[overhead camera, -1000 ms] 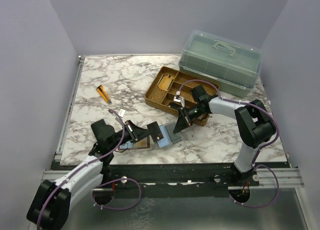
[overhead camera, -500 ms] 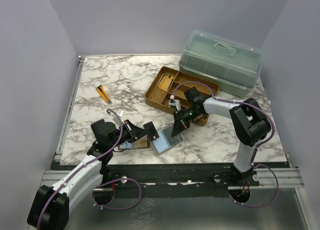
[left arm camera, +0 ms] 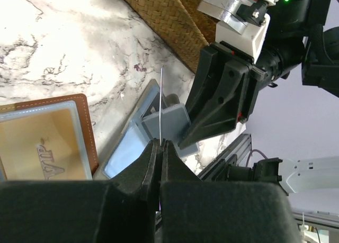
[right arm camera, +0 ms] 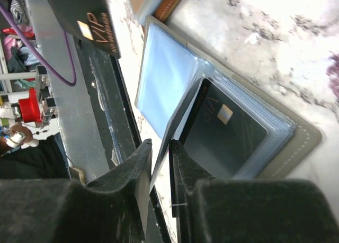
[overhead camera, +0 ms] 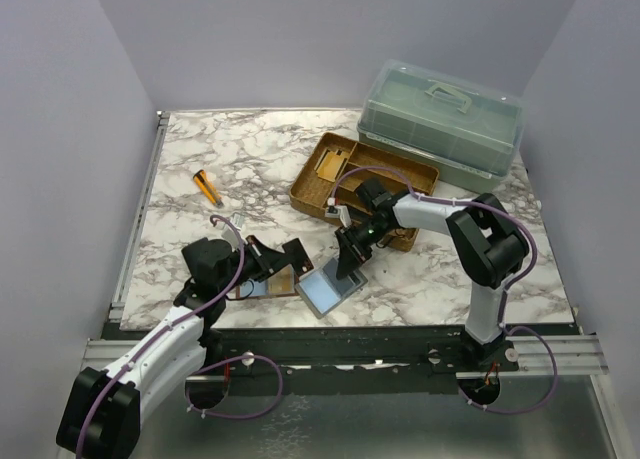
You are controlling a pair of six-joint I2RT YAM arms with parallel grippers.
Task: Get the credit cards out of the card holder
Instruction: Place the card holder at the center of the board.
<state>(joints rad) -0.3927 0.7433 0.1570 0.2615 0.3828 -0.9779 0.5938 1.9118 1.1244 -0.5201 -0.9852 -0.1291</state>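
The left pincer (left arm camera: 159, 146) is pressed together on a black card (right arm camera: 87, 20), just over the open card holder (left arm camera: 53, 142), which lies at the bench's (overhead camera: 200, 149) near edge. The right pincer (right arm camera: 159, 150) stands slightly spread, with a clear leaf of the blue-grey folder (right arm camera: 164, 68) between its fingers.

Marble counter (overhead camera: 250, 144) has a woven tray (overhead camera: 312, 204) with compartments toward the back right, and a clear lidded box (overhead camera: 440, 114) sits just behind it. A small orange-and-black thing (overhead camera: 208, 188), maybe a marker, lies off left. A blue-grey folder (overhead camera: 325, 291) lies open near the front edge.
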